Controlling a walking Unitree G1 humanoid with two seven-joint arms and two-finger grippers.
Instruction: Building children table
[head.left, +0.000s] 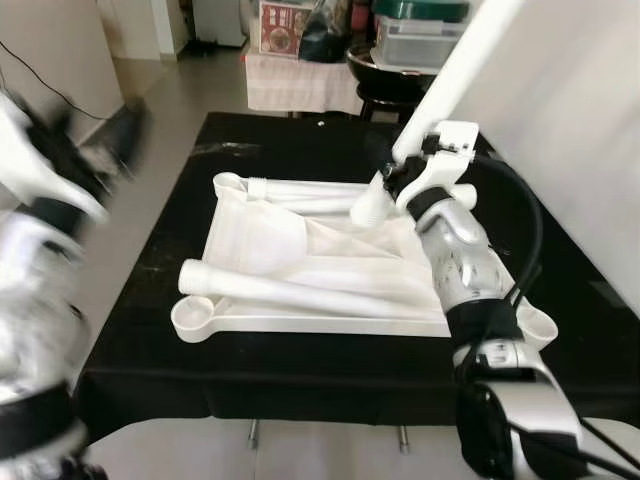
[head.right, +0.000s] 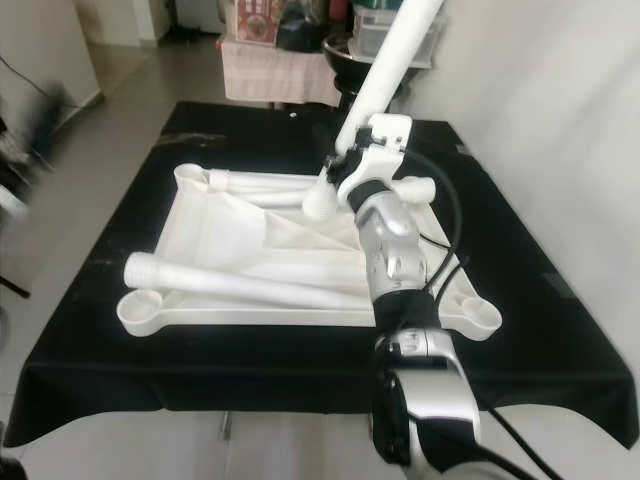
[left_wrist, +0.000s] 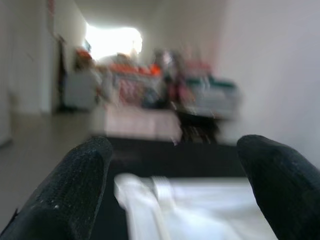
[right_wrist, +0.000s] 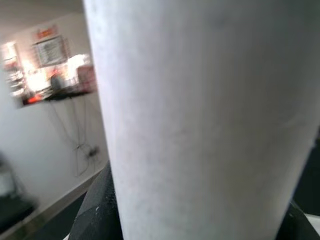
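**Robot lifts a table leg over the upturned top**

A black-draped surface (head.left: 300, 385) fills the middle of the room, set out as a workbench with open floor to the robot's left and a pale wall close on its right. On it lies the white children's table top (head.left: 310, 322), apparently turned underside up so that the round corner sockets face the ceiling and can take the legs; one socket (head.left: 192, 318) shows at the near left corner, another at the near right. Three loose legs rest on the top: one long tube (head.left: 300, 292) lies slantwise across its near half, and two lie side by side along the far edge, all within reach for later fitting.

The right arm reaches over the top from the near right. The right claw (head.left: 415, 172) is closed around a fourth white leg (head.left: 455, 65), holding it near its lower, narrowed end (head.left: 367, 207) and tilted steeply, its upper length rising up and to the right. That lower end hangs just above the far middle of the top, apart from any socket, so the leg is probably being carried toward a corner rather than seated.

The left claw (left_wrist: 175, 185) moves quickly at the surface's left side with its fingers spread wide and nothing between them, pointed toward the top, seemingly ready to steady it.

Behind the surface stands a clutter of boxes (head.left: 420, 40).
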